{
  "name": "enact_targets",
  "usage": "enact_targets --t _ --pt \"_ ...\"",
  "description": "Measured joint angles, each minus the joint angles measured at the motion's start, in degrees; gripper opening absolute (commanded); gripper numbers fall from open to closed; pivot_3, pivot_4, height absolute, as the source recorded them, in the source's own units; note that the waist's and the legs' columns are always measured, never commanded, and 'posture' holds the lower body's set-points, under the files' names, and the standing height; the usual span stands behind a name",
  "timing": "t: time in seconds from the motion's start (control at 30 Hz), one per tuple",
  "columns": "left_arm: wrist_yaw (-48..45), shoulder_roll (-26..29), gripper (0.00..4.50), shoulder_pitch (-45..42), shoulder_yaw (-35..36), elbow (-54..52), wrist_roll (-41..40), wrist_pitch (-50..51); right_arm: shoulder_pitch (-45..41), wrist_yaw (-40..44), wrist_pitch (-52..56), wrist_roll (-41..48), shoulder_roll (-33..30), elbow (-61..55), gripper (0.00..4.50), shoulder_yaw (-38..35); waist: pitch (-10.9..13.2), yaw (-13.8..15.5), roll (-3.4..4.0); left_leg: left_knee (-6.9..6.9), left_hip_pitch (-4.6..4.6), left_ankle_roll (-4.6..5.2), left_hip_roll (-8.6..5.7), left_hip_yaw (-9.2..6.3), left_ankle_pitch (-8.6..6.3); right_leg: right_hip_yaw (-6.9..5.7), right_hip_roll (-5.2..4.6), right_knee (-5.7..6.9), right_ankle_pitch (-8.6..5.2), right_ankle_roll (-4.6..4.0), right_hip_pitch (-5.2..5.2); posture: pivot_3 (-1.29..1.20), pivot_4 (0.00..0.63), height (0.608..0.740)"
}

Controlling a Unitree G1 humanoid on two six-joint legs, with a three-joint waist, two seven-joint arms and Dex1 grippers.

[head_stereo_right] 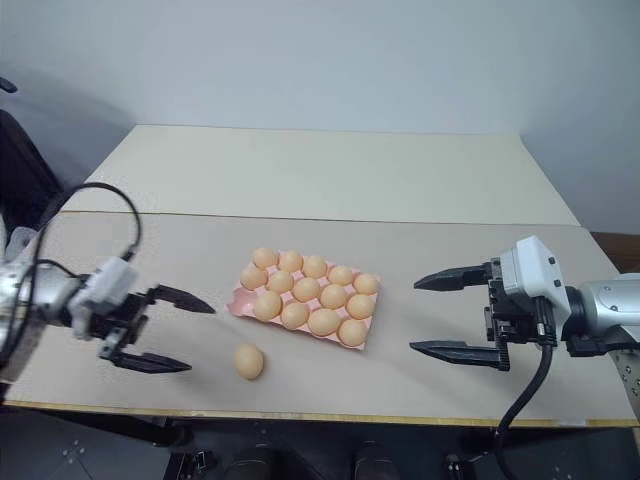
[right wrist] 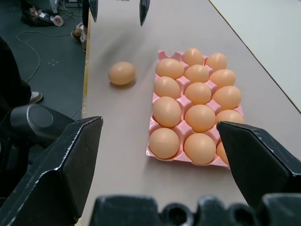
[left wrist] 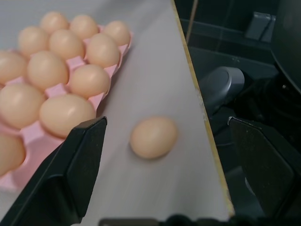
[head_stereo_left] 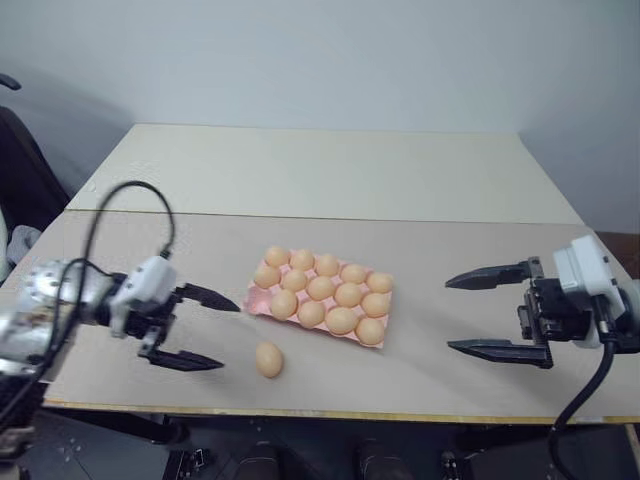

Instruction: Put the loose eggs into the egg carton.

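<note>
Beside egg carton [head_stereo_left: 257, 301], loose egg [head_stereo_left: 268, 359]

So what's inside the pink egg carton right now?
The egg carton holds fourteen eggs. One corner cup, the one nearest the loose egg, sits empty. The eggs cover the bottoms of the filled cups.

Bare table [head_stereo_left: 150, 250] around loose egg [head_stereo_left: 268, 359] (carton [head_stereo_left: 258, 300] just behind)

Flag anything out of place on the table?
One loose egg lies on the table beside the pink egg carton, near the front edge. The carton sits slightly askew. Nothing looks cracked or spilled.
</note>
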Motion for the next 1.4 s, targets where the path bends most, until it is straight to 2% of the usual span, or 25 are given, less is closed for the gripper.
enact_targets --t 0.1,0.23,0.4,0.47,0.57,0.63,0.73,0.77,1.0,1.23,1.3,1.4 --pt "-0.03 -3.05 4.48 -4.79 -7.42 3.04 4.11 -7.1 0.2 -0.44 0.35 0.14 0.0 -0.73 4.5 -0.24 -0.01 -0.03 -0.01 0.01 0.01 0.0 -0.01 -0.01 0.0 0.02 0.01 -0.01 0.0 0.01 0.02 0.0 0.15 0.74" --pt "-0.02 -4.4 4.48 -9.18 -15.71 7.33 8.59 -15.75 1.05 -0.99 1.09 0.33 0.0 -1.61 4.5 -0.66 -0.01 -0.18 -0.01 0.01 -0.01 0.01 -0.02 -0.02 0.0 0.03 0.01 -0.02 0.01 0.01 0.0 0.0 0.15 0.74" --pt "-0.03 -4.99 4.48 -13.16 -23.24 12.75 10.95 -22.83 2.58 -1.86 1.49 1.26 0.0 -3.39 4.5 -1.92 -0.01 -0.01 -0.02 0.02 -0.01 0.01 -0.02 -0.03 0.0 0.03 0.01 -0.01 0.0 0.02 0.01 0.0 0.15 0.74" --pt "-0.04 -5.65 4.48 -14.23 -24.13 14.54 12.05 -25.02 2.91 -2.03 1.52 1.43 0.0 -3.59 4.5 -2.48 -0.01 0.03 -0.02 0.03 0.0 0.01 -0.03 -0.03 0.0 0.03 0.0 -0.02 0.01 0.03 0.03 0.0 0.15 0.74" --pt "-0.03 -9.05 3.92 -15.12 -24.61 17.69 14.18 -28.32 3.1 -2.4 1.53 1.85 0.0 -4.03 4.5 -2.68 -0.01 0.04 -0.02 0.03 -0.01 0.01 -0.03 -0.04 0.0 0.03 0.01 -0.02 0.01 0.03 0.03 0.0 0.15 0.74" --pt "-0.03 -10.23 3.28 -15.12 -25.02 18.72 15.33 -29.4 3.12 -2.57 1.54 2.1 0.0 -4.36 4.5 -2.69 -0.01 0.02 -0.02 0.04 -0.03 0.01 -0.03 -0.05 0.0 0.03 0.01 -0.02 0.01 0.04 0.02 0.0 0.15 0.74" --pt "-0.04 -10.23 2.3 -15.27 -25.08 19.72 16.3 -30.22 3.35 -3.05 1.54 2.22 0.0 -4.43 4.5 -2.74 -0.01 -0.22 -0.02 0.04 -0.01 0.01 -0.03 -0.05 0.0 0.03 0.01 -0.01 0.01 0.04 0.02 0.0 0.15 0.74" --pt "-0.03 -10.23 2.12 -15.27 -25.08 19.78 16.37 -30.74 3.36 -3.12 1.54 2.23 0.0 -4.43 4.5 -2.75 -0.01 -0.19 -0.02 0.04 0.0 0.01 -0.03 -0.05 0.0 0.03 0.01 0.0 0.01 0.04 0.03 0.0 0.15 0.74" --pt "-0.05 -9.16 2.12 -14.74 -23.82 19.23 14.62 -29.28 2.96 -3.27 1.53 2.22 0.0 -4.27 4.5 -2.72 -0.01 -0.13 -0.02 0.04 -0.01 0.01 -0.03 -0.05 0.0 0.03 0.01 -0.01 0.01 0.04 0.03 0.0 0.15 0.74" --pt "2.73 -8.88 2.12 -14.42 -9.21 15.31 3.62 -11.76 2.79 -3.38 1.5 2.17 0.11 -4.08 4.5 -2.68 -0.01 -0.17 -0.02 0.04 0.01 0.01 -0.02 -0.07 0.0 0.01 0.01 0.01 0.0 0.06 0.04 0.0 0.15 0.74" --pt "5.2 -8.59 2.12 -14.44 -5.58 16.49 3.93 -9.86 2.79 -3.4 1.48 2.16 0.42 -3.93 4.5 -2.65 -0.01 -0.3 -0.02 0.04 0.04 0.01 -0.03 -0.07 0.0 0.02 0.01 0.01 0.0 0.06 0.05 0.0 0.15 0.74" --pt "8.53 -8.63 2.12 -14.44 -4.14 19.23 7.66 -9.88 2.55 -3.48 1.4 2.08 0.56 -3.73 4.5 -2.43 -0.01 -0.17 -0.02 0.04 0.04 0.01 -0.03 -0.07 0.0 0.01 0.01 0.0 0.0 0.06 0.06 0.0 0.15 0.74"
